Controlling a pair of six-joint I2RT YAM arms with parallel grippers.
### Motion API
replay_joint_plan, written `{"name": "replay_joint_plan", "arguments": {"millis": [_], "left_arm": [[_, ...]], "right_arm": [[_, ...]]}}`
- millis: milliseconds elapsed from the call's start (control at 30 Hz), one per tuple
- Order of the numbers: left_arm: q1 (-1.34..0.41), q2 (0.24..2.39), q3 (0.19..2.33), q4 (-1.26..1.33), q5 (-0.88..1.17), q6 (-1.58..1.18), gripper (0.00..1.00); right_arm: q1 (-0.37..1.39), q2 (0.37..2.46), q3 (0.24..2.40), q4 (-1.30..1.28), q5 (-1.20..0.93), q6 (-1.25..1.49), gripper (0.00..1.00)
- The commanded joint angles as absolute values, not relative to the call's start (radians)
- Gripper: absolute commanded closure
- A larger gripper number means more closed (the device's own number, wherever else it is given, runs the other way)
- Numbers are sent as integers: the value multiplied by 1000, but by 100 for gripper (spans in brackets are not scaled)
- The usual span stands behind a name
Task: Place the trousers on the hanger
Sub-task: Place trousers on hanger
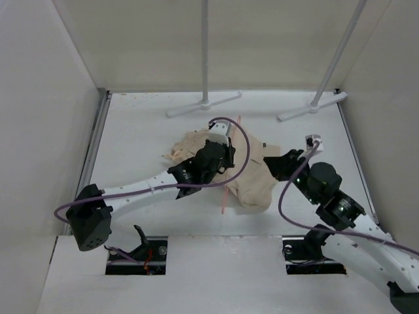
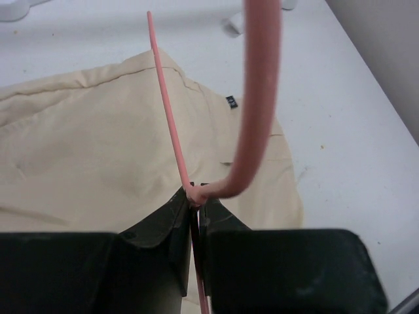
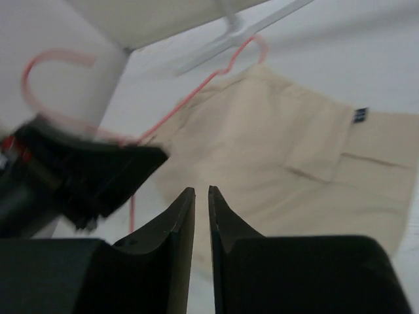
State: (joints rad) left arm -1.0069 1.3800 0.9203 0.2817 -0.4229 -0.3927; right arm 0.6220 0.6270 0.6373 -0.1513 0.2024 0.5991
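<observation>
Pink rod of the hanger (image 1: 224, 201) ran almost straight up the middle of the top view, crossing over the bunched trousers (image 1: 252, 183) at the desk's (image 1: 144, 131) centre. Its hook end was clamped tight in the left tool (image 1: 226, 154), directly above the cloth. At the trousers' right edge the right tool (image 1: 272, 163) hovered just beside the fabric, fingers all but together and holding nothing, so I judged it the better-placed arm to feed cloth leftward through the frame.
</observation>
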Motion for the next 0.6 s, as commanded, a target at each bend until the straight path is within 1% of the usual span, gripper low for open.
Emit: {"name": "replay_joint_plan", "arguments": {"millis": [0, 67, 133, 233, 300, 400, 567], "left_arm": [[-999, 1289, 1084, 204, -381, -367, 95], [-999, 1285, 1141, 160, -364, -368, 95], [-1004, 1287, 1195, 138, -364, -368, 95], [-998, 1298, 1256, 124, -356, -371, 95], [-1002, 1305, 1296, 106, -356, -371, 95], [-1009, 1316, 1341, 98, -356, -373, 95], [-1019, 1338, 1394, 87, -344, -380, 95]], "right_arm": [[802, 529, 601, -183, 179, 632, 80], [914, 502, 578, -131, 199, 675, 72], [996, 521, 584, -77, 230, 678, 59], [1050, 590, 636, -25, 264, 640, 37], [1052, 636, 681, 15, 252, 609, 27], [1052, 690, 738, 58, 241, 583, 21], [1050, 733, 784, 107, 226, 561, 20]]}}
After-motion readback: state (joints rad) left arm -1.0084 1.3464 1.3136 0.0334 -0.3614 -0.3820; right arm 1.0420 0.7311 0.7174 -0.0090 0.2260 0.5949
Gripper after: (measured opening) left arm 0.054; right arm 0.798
